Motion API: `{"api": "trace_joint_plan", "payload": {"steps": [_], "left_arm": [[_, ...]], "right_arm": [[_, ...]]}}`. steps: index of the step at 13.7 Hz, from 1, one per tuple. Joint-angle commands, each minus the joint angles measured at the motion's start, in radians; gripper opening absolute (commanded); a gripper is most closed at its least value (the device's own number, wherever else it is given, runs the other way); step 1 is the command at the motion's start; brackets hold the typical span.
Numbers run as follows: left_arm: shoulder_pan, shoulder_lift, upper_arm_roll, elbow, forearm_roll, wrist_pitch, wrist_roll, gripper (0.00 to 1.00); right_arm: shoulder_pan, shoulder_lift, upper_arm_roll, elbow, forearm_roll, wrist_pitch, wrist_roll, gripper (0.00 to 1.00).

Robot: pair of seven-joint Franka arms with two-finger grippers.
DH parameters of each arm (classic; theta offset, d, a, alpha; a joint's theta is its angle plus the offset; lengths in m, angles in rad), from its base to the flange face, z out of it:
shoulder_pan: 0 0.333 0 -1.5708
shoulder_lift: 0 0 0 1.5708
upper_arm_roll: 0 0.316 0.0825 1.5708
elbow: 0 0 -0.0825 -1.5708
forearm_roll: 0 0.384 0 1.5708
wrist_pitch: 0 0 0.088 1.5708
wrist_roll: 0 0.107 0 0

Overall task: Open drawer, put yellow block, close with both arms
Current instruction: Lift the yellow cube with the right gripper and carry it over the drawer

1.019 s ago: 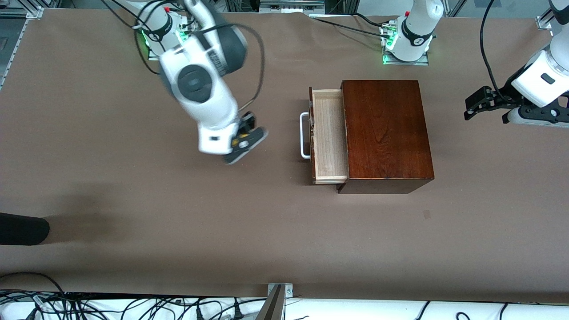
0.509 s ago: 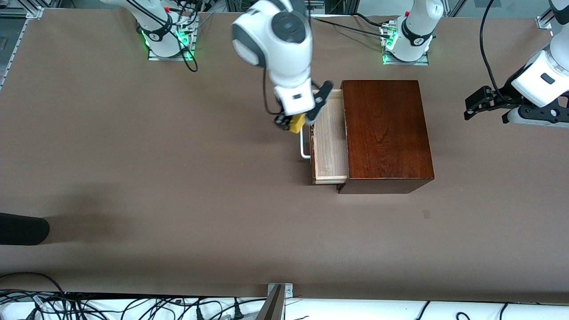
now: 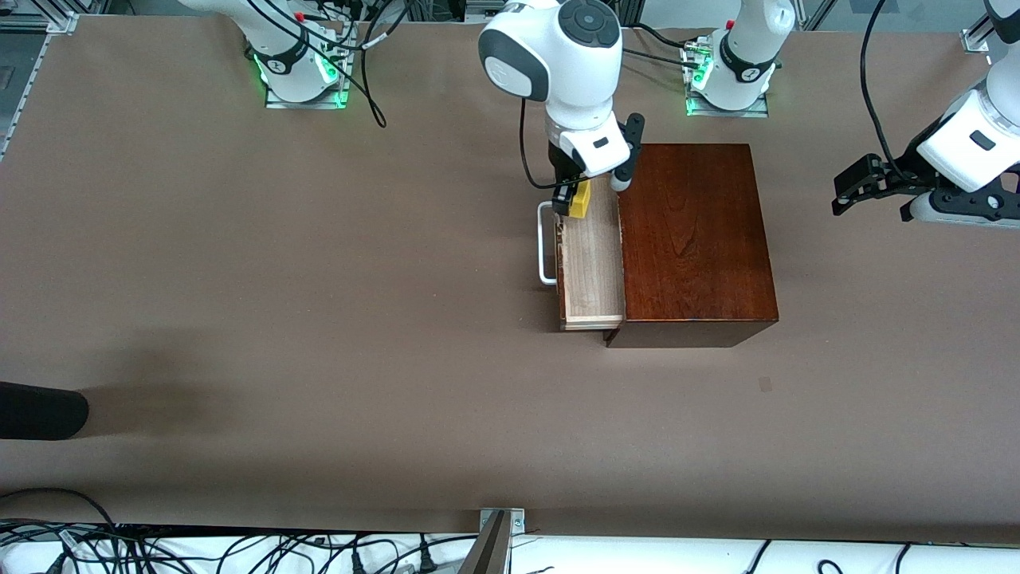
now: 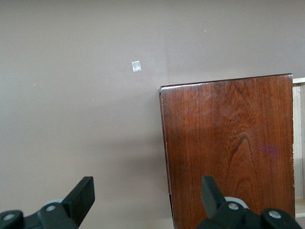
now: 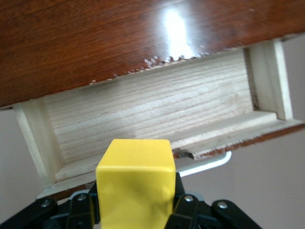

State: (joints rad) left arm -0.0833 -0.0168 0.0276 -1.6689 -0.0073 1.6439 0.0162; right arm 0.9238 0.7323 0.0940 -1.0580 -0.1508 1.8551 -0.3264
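Observation:
The drawer point(image 3: 592, 263) stands pulled out of the mahogany box point(image 3: 692, 239), its pale wood lining bare and its white handle point(image 3: 545, 243) toward the right arm's end. My right gripper point(image 3: 575, 199) is shut on the yellow block point(image 3: 581, 199) and holds it over the drawer's end nearest the robot bases. In the right wrist view the block point(image 5: 135, 179) sits between the fingers above the open drawer point(image 5: 152, 109). My left gripper point(image 3: 865, 185) is open and empty, waiting above the table at the left arm's end; its wrist view shows the box point(image 4: 228, 148).
A dark object point(image 3: 40, 410) lies at the table's edge at the right arm's end. A small pale mark point(image 3: 765, 384) is on the brown table nearer the camera than the box. Cables point(image 3: 239, 550) run along the front edge.
My right arm has swung from over the bare table toward the box, carrying the yellow block to over the open drawer. The left arm has not moved.

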Motion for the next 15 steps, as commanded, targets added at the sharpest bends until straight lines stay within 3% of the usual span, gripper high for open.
{"api": "trace_joint_plan", "payload": {"steps": [1,15], "left_arm": [[-0.001,-0.008,0.002,0.009,-0.014,-0.012,0.007,1.00],[-0.001,-0.008,0.002,0.009,-0.014,-0.015,0.005,1.00]], "right_arm": [[0.044,0.065,-0.019,0.067,-0.021,-0.004,-0.069,0.00],[0.056,0.148,-0.016,0.078,-0.095,0.061,-0.180,0.00]]}}
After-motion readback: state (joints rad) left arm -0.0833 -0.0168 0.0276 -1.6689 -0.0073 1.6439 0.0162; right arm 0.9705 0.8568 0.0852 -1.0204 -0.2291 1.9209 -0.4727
